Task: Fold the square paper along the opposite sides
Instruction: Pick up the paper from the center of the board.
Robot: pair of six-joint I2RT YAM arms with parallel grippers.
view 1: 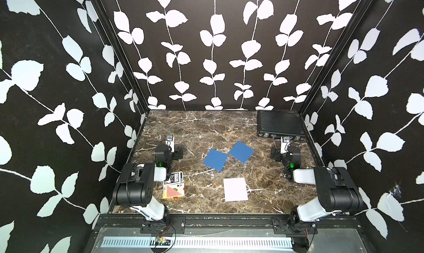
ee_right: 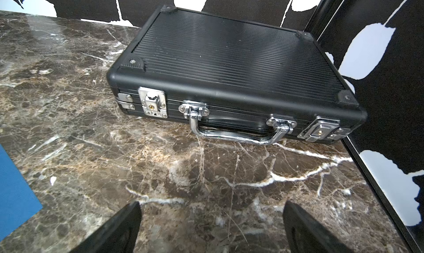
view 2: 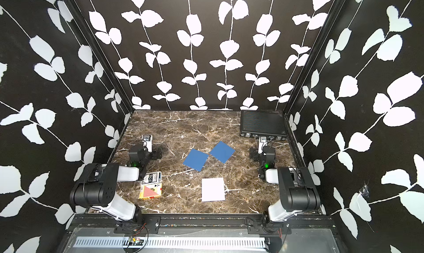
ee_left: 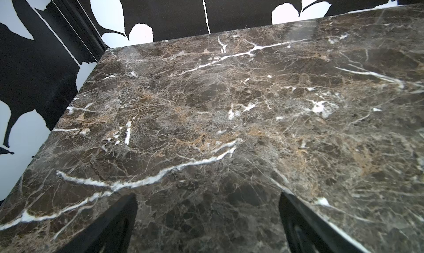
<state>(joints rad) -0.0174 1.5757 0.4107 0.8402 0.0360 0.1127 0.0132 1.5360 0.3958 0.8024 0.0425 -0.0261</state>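
Outward, open marble (view 1: 202, 130) past every edge of white paper (view 1: 235, 189).

A closed black case (view 1: 280, 123) lies flat in the far right corner of my marbled surface (view 1: 195, 130), chrome handle facing me. Near left, a red card box (view 1: 173, 191) sits just beside another card box (view 1: 176, 178).

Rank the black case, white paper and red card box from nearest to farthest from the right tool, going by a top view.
1. black case, back right corner, just ahead of the right tool.
2. white paper, front centre.
3. red card box, far front left.
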